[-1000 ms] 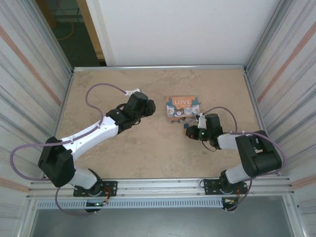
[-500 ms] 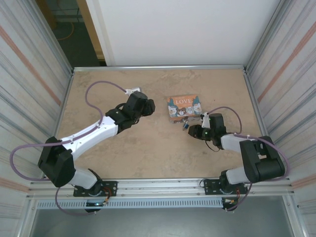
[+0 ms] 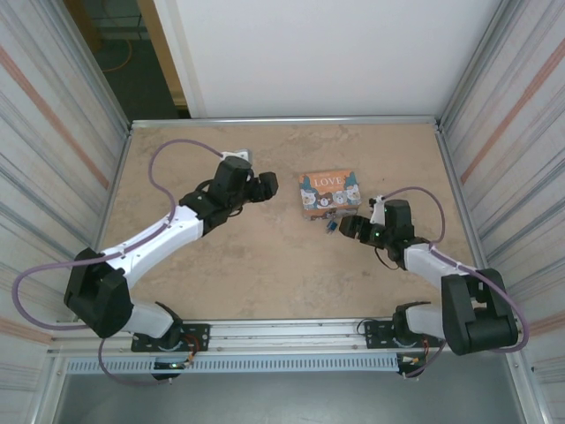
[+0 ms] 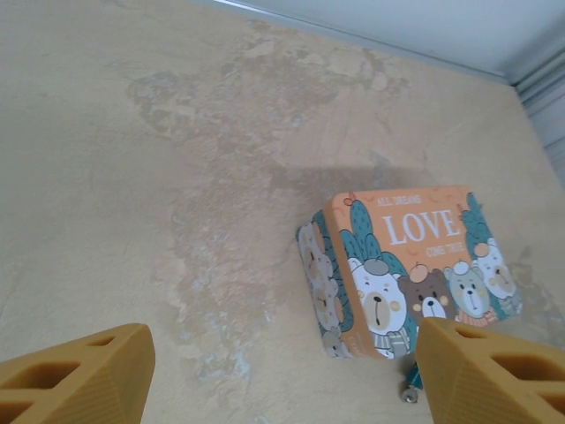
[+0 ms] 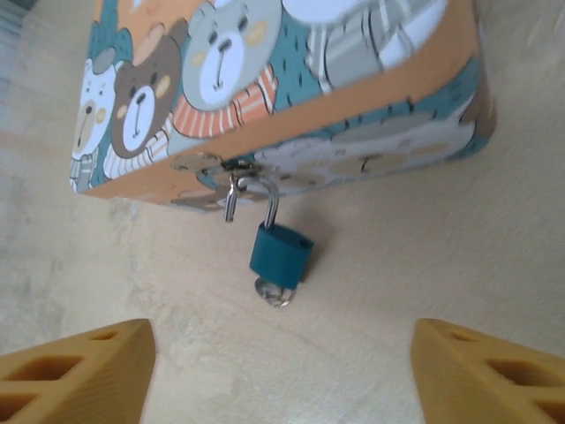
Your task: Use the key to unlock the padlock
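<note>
The small blue padlock (image 5: 281, 252) hangs from the hasp (image 5: 207, 168) on the front of the LOVE tin (image 5: 265, 88). Its silvery shackle (image 5: 252, 190) has one leg free of the body. A silvery key head (image 5: 274, 291) sticks out under the lock. My right gripper (image 5: 282, 371) is open just short of the lock, nothing between its fingers (image 5: 75, 375). From above, the padlock (image 3: 330, 224) lies between the tin (image 3: 328, 193) and the right gripper (image 3: 349, 227). My left gripper (image 3: 267, 185) is open to the tin's left; in its wrist view the left gripper (image 4: 282, 380) faces the tin (image 4: 406, 265).
The tin stands mid-table on the beige tabletop (image 3: 265, 265). Metal rails (image 3: 282, 121) edge the table, with corrugated walls on both sides. A purple cable (image 3: 168, 155) loops over the left arm.
My right gripper has drawn back to the right, away from the padlock, and its arm has swung outward. The left gripper has shifted slightly farther up the table.
</note>
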Available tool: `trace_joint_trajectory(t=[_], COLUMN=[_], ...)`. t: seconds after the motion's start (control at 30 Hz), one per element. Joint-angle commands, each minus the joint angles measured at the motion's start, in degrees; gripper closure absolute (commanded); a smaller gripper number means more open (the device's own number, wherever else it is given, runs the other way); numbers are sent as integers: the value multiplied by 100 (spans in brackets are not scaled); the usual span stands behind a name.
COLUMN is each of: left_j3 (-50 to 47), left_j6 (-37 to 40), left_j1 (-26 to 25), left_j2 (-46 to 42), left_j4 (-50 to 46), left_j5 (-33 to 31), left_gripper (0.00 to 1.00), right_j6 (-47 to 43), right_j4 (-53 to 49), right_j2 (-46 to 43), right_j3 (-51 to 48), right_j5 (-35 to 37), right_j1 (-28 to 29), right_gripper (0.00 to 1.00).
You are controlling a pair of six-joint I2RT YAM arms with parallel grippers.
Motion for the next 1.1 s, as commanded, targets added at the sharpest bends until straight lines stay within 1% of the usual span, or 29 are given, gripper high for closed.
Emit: trace_joint_trajectory(t=[0.0,0.03,0.1,0.2,0.37,0.5,0.67,0.77,1.0,1.07], left_j3=[-120,-134,-122,-88,168,339,500,660,1147,1301], left_j6=[196,203,181,153,100,-7,-97,-209,-630,-735], left_j1=[100,129,198,309,438,492,509,518,514,492], left_j2=[-212,-195,-131,58,624,1087,1608,2009,2934,3179], left_j4=[313,343,372,491,561,674,781,893,1338,1409], left_j5=[562,651,831,1279,2000,2442,2796,3127,3956,4082], left_gripper=[22,22,22,22,23,23,23,24,29,30], right_j6=[135,182,215,194,-27,-32,-189,-225,-225,-251], right_j4=[228,319,410,448,323,392,273,271,301,315], right_j2=[-118,-91,-7,194,530,888,1383,1695,2356,2476], right_j3=[141,156,223,402,775,1037,1451,1655,2130,2219], right_j5=[199,169,110,-24,-129,-396,-617,-727,-1060,-1092], right_j1=[-190,-252,-379,-568,-766,-942,-963,-963,-870,-809], right_gripper=[5,1,1,1,1,1,1,1,1,1])
